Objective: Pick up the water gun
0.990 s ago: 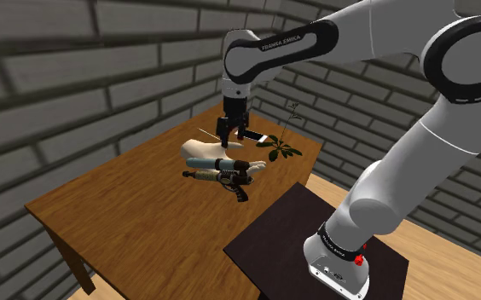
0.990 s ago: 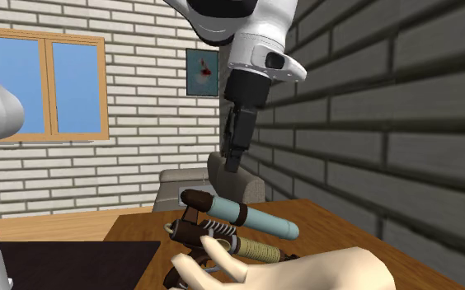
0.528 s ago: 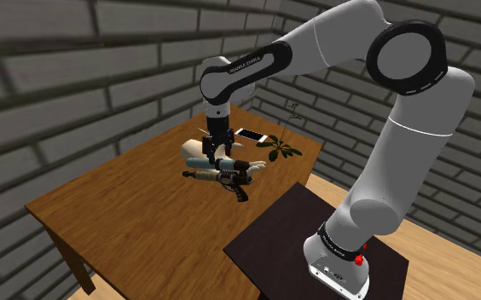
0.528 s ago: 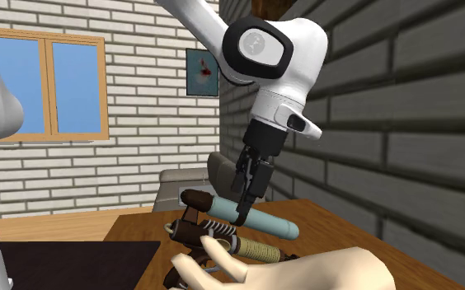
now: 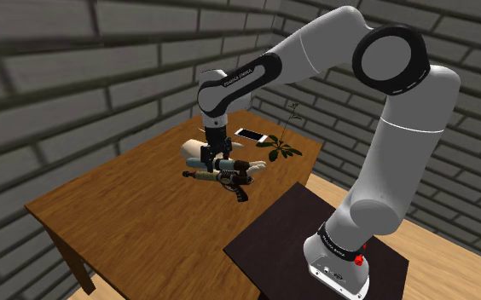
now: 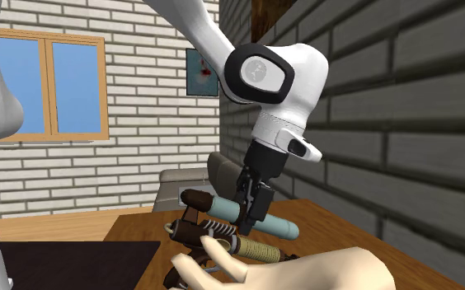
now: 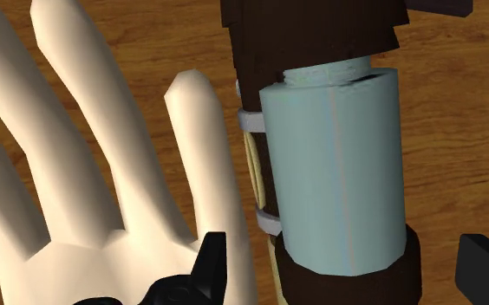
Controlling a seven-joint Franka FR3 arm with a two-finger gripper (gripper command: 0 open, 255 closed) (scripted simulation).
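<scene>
Shoulder view: our black gripper (image 5: 207,157) hangs at the water gun (image 5: 223,174), which lies on the wooden table (image 5: 119,213) just beside a pale model hand (image 5: 189,147).
Second exterior view: the gripper straddles the gun's pale blue tank (image 6: 276,224).
Wrist view: the fingers (image 7: 208,264) stand apart on either side of the tank, not touching it.
Handling, we judge: light, rigid and smooth, so it may slip; clamp the middle of the tank.

water gun (image 7: 329,173) cut off at both ends, wrist view

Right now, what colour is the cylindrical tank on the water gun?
Pale blue cylindrical tank, dark brown cap at one end and band round the middle; the wrist view shows it best.
</scene>
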